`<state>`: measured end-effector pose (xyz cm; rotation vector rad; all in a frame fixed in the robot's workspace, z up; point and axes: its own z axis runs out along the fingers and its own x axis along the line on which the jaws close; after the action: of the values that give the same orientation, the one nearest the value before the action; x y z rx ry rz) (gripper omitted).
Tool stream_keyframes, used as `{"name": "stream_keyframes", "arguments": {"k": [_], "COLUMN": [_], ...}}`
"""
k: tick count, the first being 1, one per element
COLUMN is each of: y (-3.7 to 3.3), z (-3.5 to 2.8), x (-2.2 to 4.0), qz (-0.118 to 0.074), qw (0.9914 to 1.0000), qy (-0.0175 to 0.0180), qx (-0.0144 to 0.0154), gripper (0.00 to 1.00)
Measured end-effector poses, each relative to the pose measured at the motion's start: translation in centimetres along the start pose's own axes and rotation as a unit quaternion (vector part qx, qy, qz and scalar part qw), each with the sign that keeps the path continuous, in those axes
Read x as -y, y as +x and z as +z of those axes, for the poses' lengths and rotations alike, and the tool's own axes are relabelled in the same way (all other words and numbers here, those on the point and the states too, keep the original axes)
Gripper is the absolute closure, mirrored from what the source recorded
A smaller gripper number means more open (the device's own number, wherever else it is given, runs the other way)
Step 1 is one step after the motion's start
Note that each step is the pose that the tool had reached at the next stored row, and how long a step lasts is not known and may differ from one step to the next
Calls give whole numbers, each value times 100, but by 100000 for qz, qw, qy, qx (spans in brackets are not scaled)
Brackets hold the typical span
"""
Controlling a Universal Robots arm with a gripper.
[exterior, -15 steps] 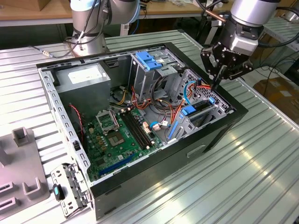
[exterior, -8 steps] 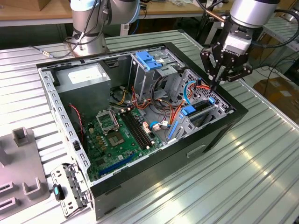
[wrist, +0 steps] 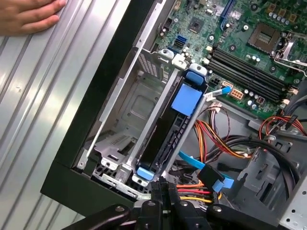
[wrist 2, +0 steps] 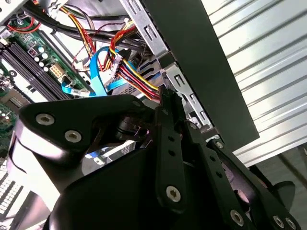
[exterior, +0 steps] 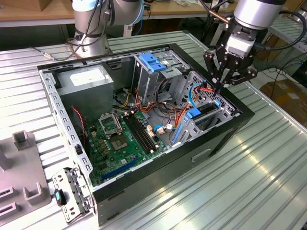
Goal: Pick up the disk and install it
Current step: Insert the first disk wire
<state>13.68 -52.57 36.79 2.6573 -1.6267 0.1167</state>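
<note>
The disk [wrist: 165,136] stands on edge in the drive bay at the corner of the open computer case [exterior: 158,179], its blue side rail [wrist: 188,98] facing up. In the exterior view its blue rail [exterior: 193,114] shows in the bay at the case's right end. My gripper [exterior: 217,88] hangs just above that end of the case. Its fingers are nearly shut with a power cable between them. In the first wrist view my gripper [wrist: 162,188] sits over the blue end of the disk's rail [wrist: 144,172]. In the second wrist view my gripper [wrist 2: 165,98] points at the bay's cables.
Red, yellow and blue cables [wrist: 211,139] crowd the space beside the bay. A tall metal cage with a blue cap [exterior: 153,62], a grey power-supply box [exterior: 86,81] and the motherboard [exterior: 120,139] fill the case. A person's hand [wrist: 29,14] rests on the ribbed table. A grey fixture [exterior: 19,167] lies at the exterior view's left.
</note>
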Motion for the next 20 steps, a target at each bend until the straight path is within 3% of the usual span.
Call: {"name": "stream_keyframes", "arguments": {"k": [3,6,16,20], "y": [-1,-2,-33,-41], "z": [3,13,38,52], "x": [-1,-1,-58,-72], "qz": [1942,5411,7971,9748], "qw": [99981,99853,99680,99521], "qy": [-150,-414,-608,-751], "qx": [-47,-104,-149,-198], "gripper": [84,84,84,84]}}
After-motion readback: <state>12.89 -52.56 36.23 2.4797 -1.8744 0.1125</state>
